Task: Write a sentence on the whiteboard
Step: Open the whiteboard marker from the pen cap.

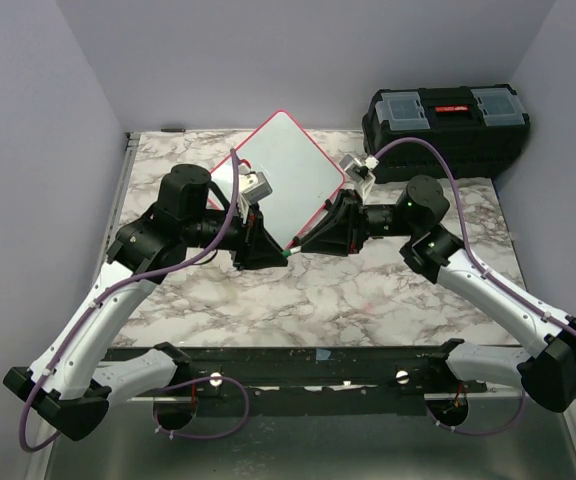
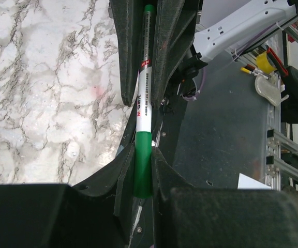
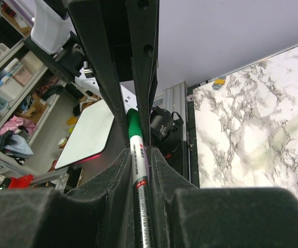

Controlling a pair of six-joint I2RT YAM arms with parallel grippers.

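Note:
A green-capped white marker (image 1: 288,254) spans the gap between my two grippers above the marble table. My left gripper (image 2: 143,155) is shut on its green cap (image 2: 143,168), and the printed white barrel (image 2: 144,103) runs away from it into the other gripper's fingers. My right gripper (image 3: 140,155) is shut on the barrel (image 3: 140,175), fingers close on both sides. The whiteboard (image 1: 286,170), white with a pink-red frame, lies turned like a diamond just behind both grippers (image 1: 276,257) (image 1: 304,247); its edge also shows in the right wrist view (image 3: 87,132). Its visible face is plain white; the sentence is out of view.
A black toolbox (image 1: 446,125) with clear lid compartments stands at the back right corner. The marble tabletop (image 1: 318,300) stretches in front of the grippers to the black rail at the near edge (image 1: 298,365). Purple walls close in the left, right and back.

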